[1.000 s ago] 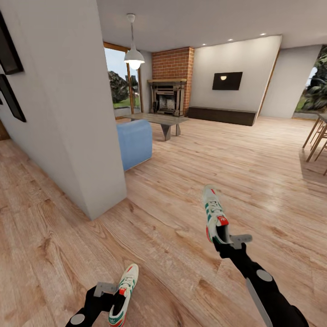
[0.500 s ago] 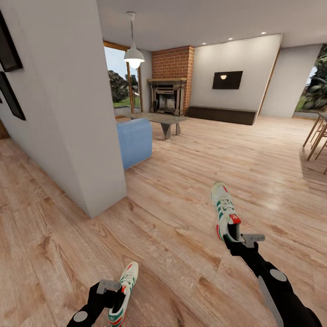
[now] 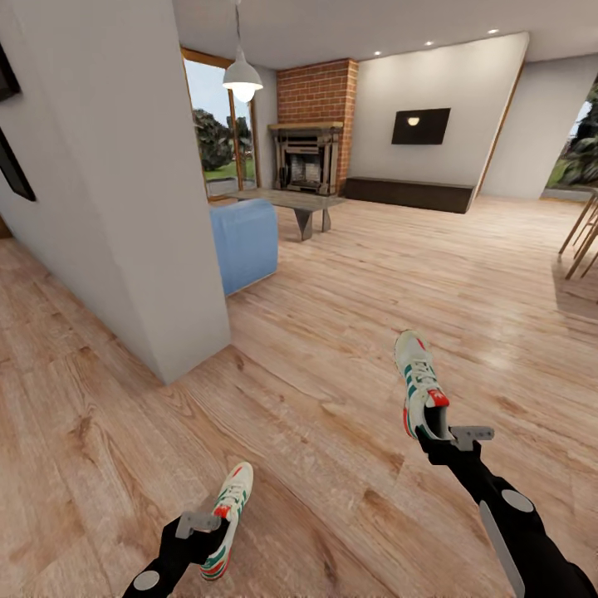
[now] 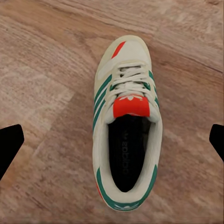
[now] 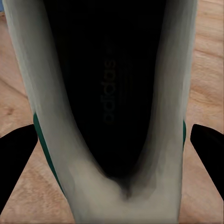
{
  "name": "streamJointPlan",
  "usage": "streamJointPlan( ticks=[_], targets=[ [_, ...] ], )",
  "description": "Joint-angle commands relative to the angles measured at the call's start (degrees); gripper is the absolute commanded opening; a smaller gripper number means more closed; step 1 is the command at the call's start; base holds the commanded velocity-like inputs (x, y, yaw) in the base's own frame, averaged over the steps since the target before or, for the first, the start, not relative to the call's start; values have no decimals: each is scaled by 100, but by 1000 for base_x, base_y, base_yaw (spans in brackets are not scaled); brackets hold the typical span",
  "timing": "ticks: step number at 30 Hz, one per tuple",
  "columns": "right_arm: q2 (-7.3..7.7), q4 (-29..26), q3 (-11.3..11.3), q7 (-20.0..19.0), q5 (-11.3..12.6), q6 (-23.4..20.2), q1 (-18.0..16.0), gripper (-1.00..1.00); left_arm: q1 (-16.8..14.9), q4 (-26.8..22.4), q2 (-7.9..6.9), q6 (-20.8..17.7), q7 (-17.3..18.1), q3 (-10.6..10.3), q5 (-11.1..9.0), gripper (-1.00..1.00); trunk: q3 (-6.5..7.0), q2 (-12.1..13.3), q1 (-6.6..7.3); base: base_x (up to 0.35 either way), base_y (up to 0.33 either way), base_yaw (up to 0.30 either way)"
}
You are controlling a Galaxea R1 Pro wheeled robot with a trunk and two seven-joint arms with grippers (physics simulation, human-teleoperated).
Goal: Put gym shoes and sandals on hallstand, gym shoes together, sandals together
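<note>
One white gym shoe [image 3: 226, 517] with green stripes lies on the wood-plank corridor floor [image 3: 316, 415], toe pointing away from me. My left gripper [image 3: 208, 536] hovers over its heel end, open. In the left wrist view the whole shoe [image 4: 126, 126] sits well inside the wide gap between the black fingers [image 4: 9, 147]. My right gripper [image 3: 444, 432] is shut on the heel of the second gym shoe [image 3: 418, 378], held above the floor. Close up, its dark inside [image 5: 112, 93] sits between the fingertips [image 5: 207, 144]. The sandals and the hallstand are out of view.
A grey wall corner [image 3: 166, 291] juts out on the left, with a blue sofa [image 3: 245, 253] behind it. Farther back are a low table [image 3: 295, 203] and a brick fireplace [image 3: 311, 149]. Wooden chair legs [image 3: 581, 241] stand at the right edge.
My right gripper has carried its gym shoe to the right. The head view has tipped down a little, so the room has slid up. The left shoe stays on the floor.
</note>
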State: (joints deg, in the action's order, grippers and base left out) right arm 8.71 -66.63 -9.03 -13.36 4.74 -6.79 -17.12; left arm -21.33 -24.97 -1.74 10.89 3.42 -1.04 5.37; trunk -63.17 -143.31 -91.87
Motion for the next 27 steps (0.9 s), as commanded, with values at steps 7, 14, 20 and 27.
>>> streamJointPlan(
  ticks=[7, 14, 20, 27],
  targets=[
    [-1, -16, -11, -34, 53, -41, -2, -100, -2, 0, 6, 20, -8, -21, 60, 100, -225, -12, -16, 0, 0, 0],
    [-1, -17, -11, -33, 53, -48, -2, -100, -2, -8, 7, 18, -8, -31, 60, 100, -441, -21, -34, 0, 0, -80],
    [-1, -52, -7, -33, 53, -50, -2, -100, -12, -52, 5, 24, -14, -27, 64, 100, -595, -28, -47, 0, 0, -184],
    [-1, -133, -11, -32, 50, -50, -2, -100, -165, -102, 9, 28, -25, -20, 42, 100, -719, -35, -60, 0, 0, -54]
  ],
)
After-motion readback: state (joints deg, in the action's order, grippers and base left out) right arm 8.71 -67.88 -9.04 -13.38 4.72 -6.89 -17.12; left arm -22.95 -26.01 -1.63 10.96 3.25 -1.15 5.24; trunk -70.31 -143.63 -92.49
